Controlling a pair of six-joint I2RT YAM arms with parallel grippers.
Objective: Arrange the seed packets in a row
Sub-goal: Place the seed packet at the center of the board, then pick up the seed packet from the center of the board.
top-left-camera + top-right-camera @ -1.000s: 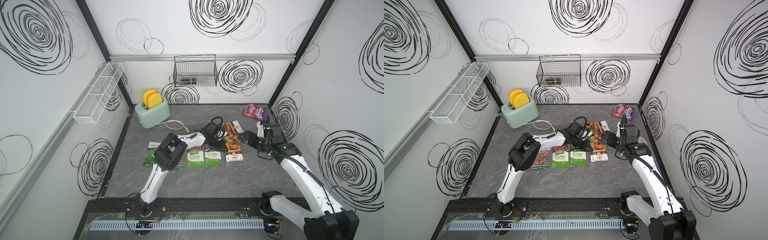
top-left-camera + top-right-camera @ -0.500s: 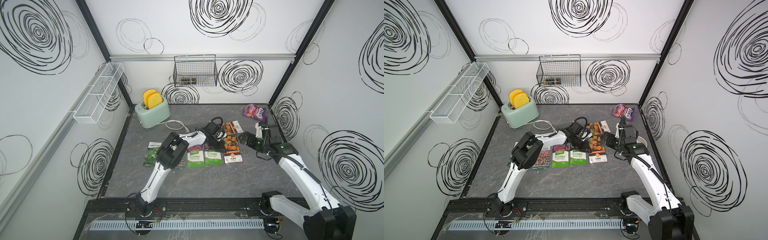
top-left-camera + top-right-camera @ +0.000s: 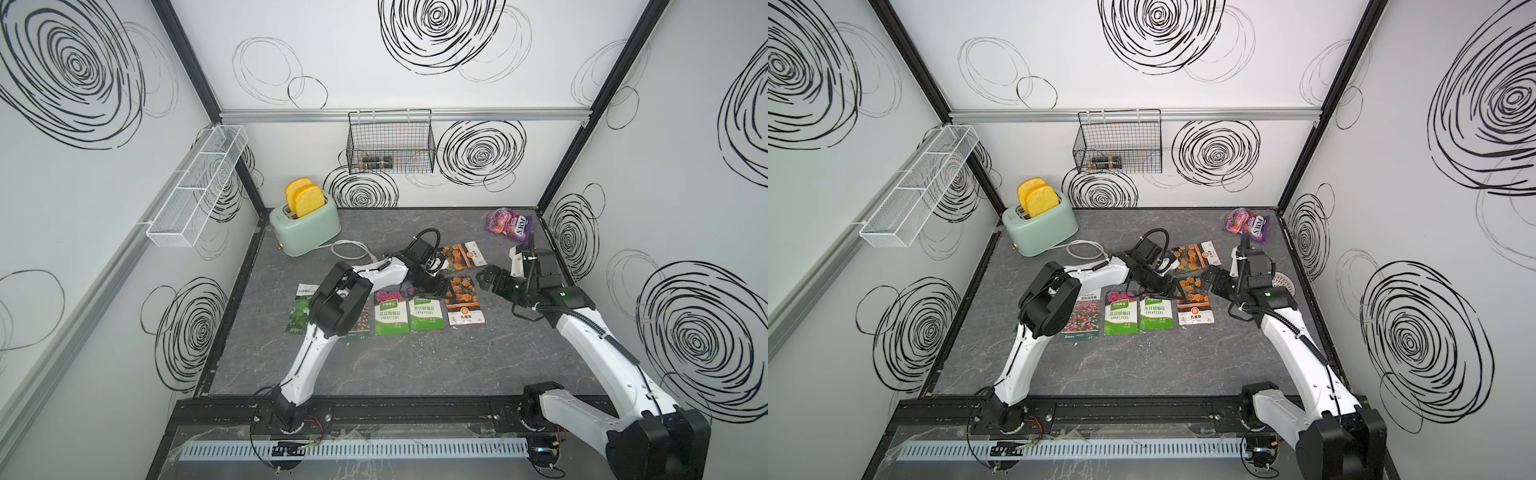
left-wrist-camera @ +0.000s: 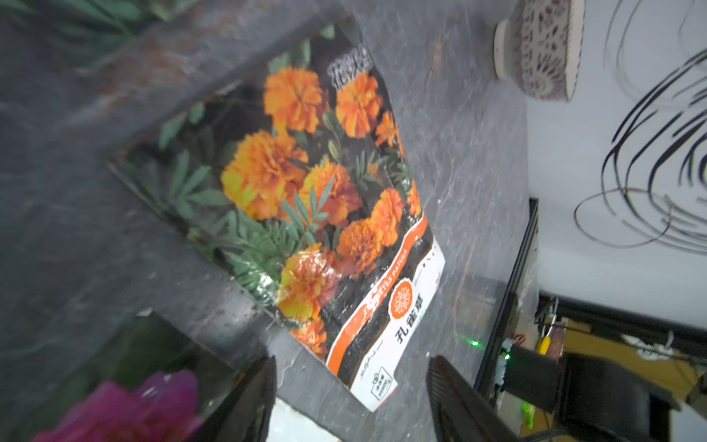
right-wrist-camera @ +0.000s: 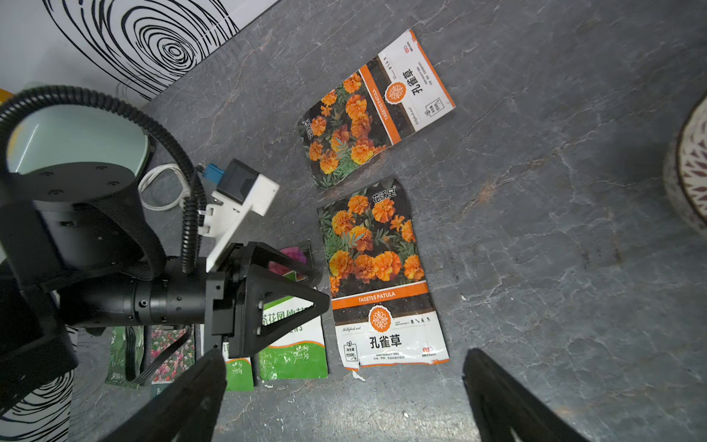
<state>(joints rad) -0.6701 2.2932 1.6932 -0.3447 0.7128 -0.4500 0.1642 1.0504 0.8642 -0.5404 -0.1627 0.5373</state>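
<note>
Five seed packets lie in a row: dark green leafy (image 3: 297, 309), pink flower-field (image 3: 1086, 316), two green-white IMPATIENS (image 3: 390, 311) (image 3: 424, 309), and an orange marigold packet (image 3: 463, 301) at the right end. A second marigold packet (image 3: 461, 255) lies tilted behind the row. My left gripper (image 3: 432, 284) is open just above the row marigold's (image 4: 325, 199) far left corner, gripping nothing. My right gripper (image 3: 488, 278) hangs open beside that packet (image 5: 378, 275), to its right, empty. The left arm hides part of the flower-field packet.
A mint toaster (image 3: 305, 228) with bread and a white cable (image 3: 353, 249) stand at the back left. The purple candy bag (image 3: 509, 222) lies in the back right corner. A patterned bowl (image 3: 1283, 284) sits by the right wall, behind my right arm.
My left gripper has opened and let go of the marigold packet, which now lies flat at the row's right end. My right gripper has drifted slightly left toward it.
</note>
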